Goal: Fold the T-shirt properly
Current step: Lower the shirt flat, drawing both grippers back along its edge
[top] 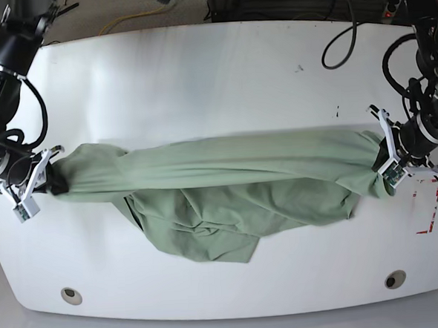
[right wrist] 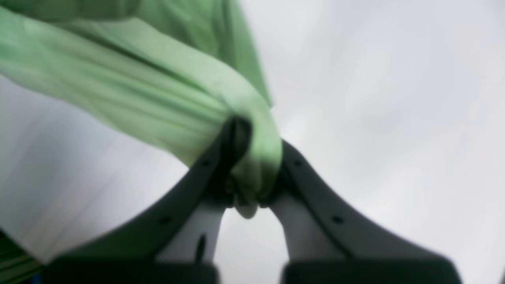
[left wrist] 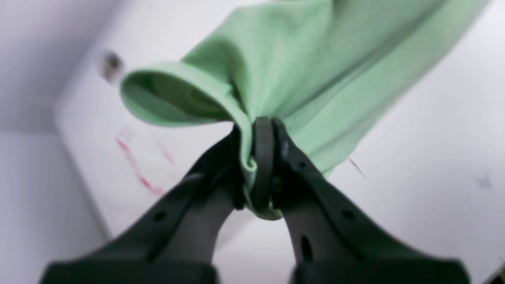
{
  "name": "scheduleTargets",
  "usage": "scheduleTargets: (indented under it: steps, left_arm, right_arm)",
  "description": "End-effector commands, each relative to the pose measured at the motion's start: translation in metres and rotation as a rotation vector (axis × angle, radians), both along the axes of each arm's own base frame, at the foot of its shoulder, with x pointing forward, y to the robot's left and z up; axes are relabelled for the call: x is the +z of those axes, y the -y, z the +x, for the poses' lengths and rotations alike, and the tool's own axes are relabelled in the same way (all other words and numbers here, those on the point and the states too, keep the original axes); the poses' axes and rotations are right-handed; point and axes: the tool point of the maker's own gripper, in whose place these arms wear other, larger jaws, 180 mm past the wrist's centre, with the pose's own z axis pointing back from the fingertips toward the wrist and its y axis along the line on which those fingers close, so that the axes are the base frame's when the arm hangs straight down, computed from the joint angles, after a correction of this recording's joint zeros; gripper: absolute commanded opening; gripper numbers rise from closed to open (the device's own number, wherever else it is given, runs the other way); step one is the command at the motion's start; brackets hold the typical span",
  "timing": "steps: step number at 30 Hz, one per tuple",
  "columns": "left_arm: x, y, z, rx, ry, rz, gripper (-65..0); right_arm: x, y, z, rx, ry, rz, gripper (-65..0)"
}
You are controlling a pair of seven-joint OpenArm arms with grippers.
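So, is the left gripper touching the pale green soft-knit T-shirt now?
Touching. In the left wrist view the left gripper has its black jaws shut on a bunched fold of the pale green soft-knit T-shirt.

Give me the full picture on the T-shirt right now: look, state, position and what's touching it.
The T-shirt is pale sage-green soft knit, stretched into a taut band across the white table. The left gripper is shut on a bunched end beside an open sleeve; the right gripper is shut on the opposite end. The middle sags in a crumpled heap on the table toward the near edge. Collar and buttons are not visible.
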Motion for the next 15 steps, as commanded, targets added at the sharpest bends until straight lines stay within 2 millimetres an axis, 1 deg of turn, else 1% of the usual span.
scheduleTargets:
  steps: [1, 3, 4, 7, 8, 11, 13, 15]
  left_arm:
    - [-0.002, -0.005, -0.006, 0.014, -0.005, 0.015, -65.0]
    - [-0.015, -0.009, -0.019, 0.026, -0.049, 0.014, -65.0]
    - [-0.026, -0.013, -0.029, 0.039, -0.085, 0.014, -65.0]
    - [-0.046, -0.019, -0.052, 0.058, -0.159, 0.016, -65.0]
    - [-0.054, -0.019, -0.061, 0.059, -0.191, 0.017, -65.0]
    - [-0.067, -0.022, -0.078, 0.068, -0.241, 0.023, -65.0]
    - [-0.075, -0.030, -0.093, 0.090, -0.280, 0.029, -65.0]
    - [-0.080, -0.037, -0.102, 0.112, -0.306, 0.036, -65.0]
  right_arm:
    - [0.002, 0.008, -0.007, -0.028, 0.012, -0.001, -65.0]
    - [-0.010, 0.007, -0.022, -0.044, -0.017, 0.015, -65.0]
    - [-0.017, 0.005, -0.031, -0.051, -0.033, 0.025, -65.0]
    - [-0.028, -0.002, -0.051, -0.049, -0.064, 0.037, -65.0]
    - [-0.032, -0.002, -0.061, -0.054, -0.078, 0.031, -65.0]
    - [-0.039, -0.001, -0.080, -0.064, -0.111, 0.018, -65.0]
    - [-0.048, -0.006, -0.094, -0.064, -0.142, 0.037, -65.0]
    - [-0.055, -0.007, -0.106, -0.075, -0.170, 0.054, -65.0]
